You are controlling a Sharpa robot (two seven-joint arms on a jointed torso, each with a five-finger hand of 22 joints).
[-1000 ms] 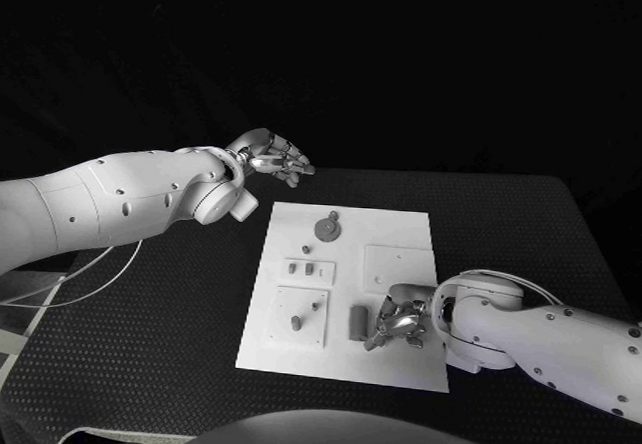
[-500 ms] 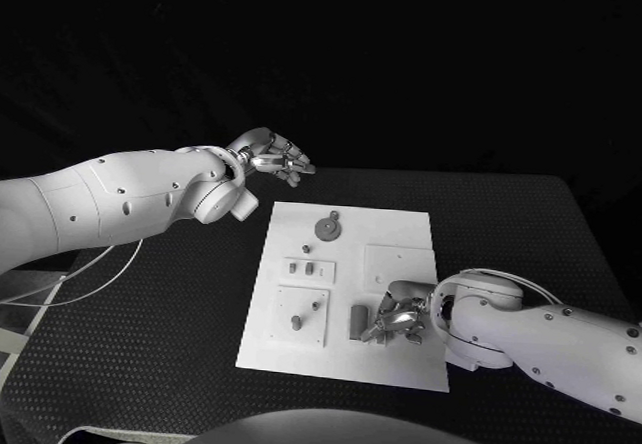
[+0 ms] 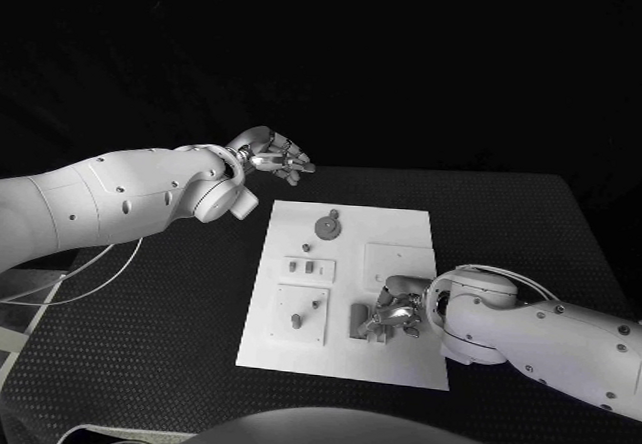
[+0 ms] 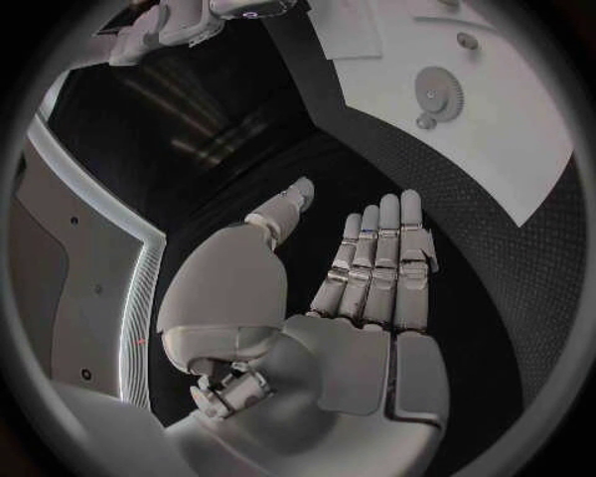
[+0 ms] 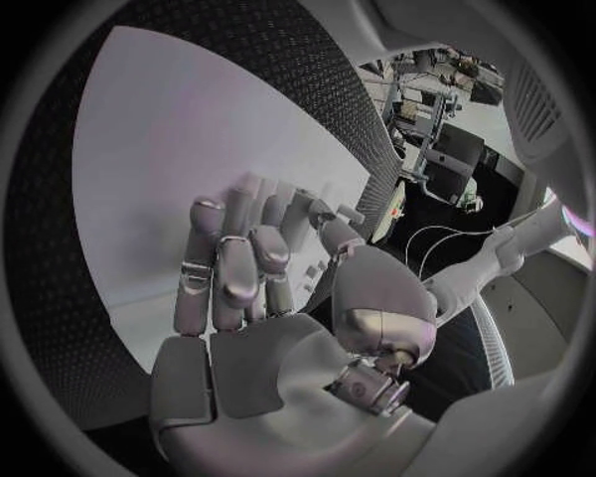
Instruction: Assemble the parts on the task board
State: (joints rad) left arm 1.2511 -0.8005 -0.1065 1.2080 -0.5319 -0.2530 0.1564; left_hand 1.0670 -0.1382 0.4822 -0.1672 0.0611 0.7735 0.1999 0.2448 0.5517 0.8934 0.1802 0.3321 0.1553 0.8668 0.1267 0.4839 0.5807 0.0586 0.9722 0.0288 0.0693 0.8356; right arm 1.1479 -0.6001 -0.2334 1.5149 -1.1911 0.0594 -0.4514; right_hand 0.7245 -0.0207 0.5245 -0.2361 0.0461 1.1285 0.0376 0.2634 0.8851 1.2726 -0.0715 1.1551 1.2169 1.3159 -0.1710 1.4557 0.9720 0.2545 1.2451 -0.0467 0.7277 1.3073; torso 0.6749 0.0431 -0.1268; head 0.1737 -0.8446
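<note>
White task board (image 3: 401, 226) sits in the middle of the black surface (image 3: 552, 234), and from my remote seat that's where everything is happening. My right robot hand (image 3: 390, 314) is down over the board's near right part, fingers curled in, right by a dark upright part (image 3: 359, 321). Honestly I can't tell from the head view whether it's actually pinching that piece or just touching it. The right wrist view shows the fingers (image 5: 236, 268) bent over the white plate, but whatever is under the tips is hidden, so no help there.

My left robot hand (image 3: 272, 156) is up in the air beyond the board's far left corner, well apart from it, holding nothing. In the left wrist view its fingers (image 4: 378, 258) are stretched out straight side by side, thumb off to the side.

On the board I can see a round gear-like part (image 3: 328, 225) near the far end, a tiny part (image 3: 307, 248) just below it, two small pegs standing in a raised block (image 3: 308, 269), and another raised block (image 3: 299, 315) with a small piece on it nearer to me.
</note>
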